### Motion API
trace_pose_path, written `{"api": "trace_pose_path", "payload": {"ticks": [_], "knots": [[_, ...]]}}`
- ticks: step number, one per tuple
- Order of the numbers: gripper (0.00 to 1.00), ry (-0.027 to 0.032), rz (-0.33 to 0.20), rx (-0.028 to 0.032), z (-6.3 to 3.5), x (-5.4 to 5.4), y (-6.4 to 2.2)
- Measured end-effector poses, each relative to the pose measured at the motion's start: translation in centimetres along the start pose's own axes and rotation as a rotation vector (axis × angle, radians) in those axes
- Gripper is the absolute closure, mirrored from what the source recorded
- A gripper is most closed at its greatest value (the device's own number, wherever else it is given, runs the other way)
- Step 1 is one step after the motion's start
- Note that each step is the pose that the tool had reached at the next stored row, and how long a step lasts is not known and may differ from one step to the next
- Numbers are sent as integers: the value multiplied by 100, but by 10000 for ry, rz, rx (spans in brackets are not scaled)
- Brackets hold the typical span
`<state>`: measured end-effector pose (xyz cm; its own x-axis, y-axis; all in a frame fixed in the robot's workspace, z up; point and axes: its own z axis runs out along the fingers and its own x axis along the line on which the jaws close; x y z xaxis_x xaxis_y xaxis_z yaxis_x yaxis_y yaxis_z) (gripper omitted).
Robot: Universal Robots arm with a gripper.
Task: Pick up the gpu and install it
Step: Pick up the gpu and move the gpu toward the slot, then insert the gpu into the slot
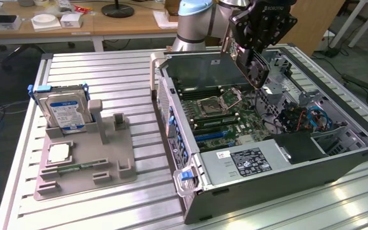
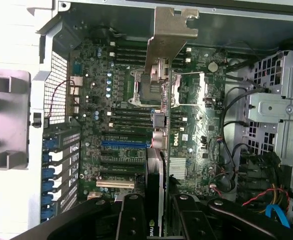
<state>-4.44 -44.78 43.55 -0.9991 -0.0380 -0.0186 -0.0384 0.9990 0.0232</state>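
The gpu (image 1: 252, 64) hangs on edge above the open computer case (image 1: 337, 143), over the motherboard (image 1: 219, 108). My gripper (image 1: 251, 48) is shut on it from above. In the wrist view the gpu (image 2: 155, 170) appears edge-on between the two black fingers (image 2: 132, 217). Its silvery end bracket (image 2: 170, 32) points toward the case's rear wall. My gripper (image 2: 159, 217) holds the card above the board (image 2: 121, 107), apart from it. The expansion slots (image 2: 125, 144), one of them blue, lie below and to one side of the card's edge.
On the exterior view's left a grey fixture (image 1: 88, 158) holds a hard drive (image 1: 65, 108), a processor chip (image 1: 61, 152) and a green memory strip (image 1: 75, 167). Inside the case are a power supply (image 1: 245, 160), a drive cage (image 2: 276, 110) and loose cables (image 1: 308, 120).
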Motion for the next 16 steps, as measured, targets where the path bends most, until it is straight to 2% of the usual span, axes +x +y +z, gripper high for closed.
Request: {"api": "trace_pose_path", "payload": {"ticks": [16], "knots": [[73, 2, -87, -1, 0, 0, 0]]}}
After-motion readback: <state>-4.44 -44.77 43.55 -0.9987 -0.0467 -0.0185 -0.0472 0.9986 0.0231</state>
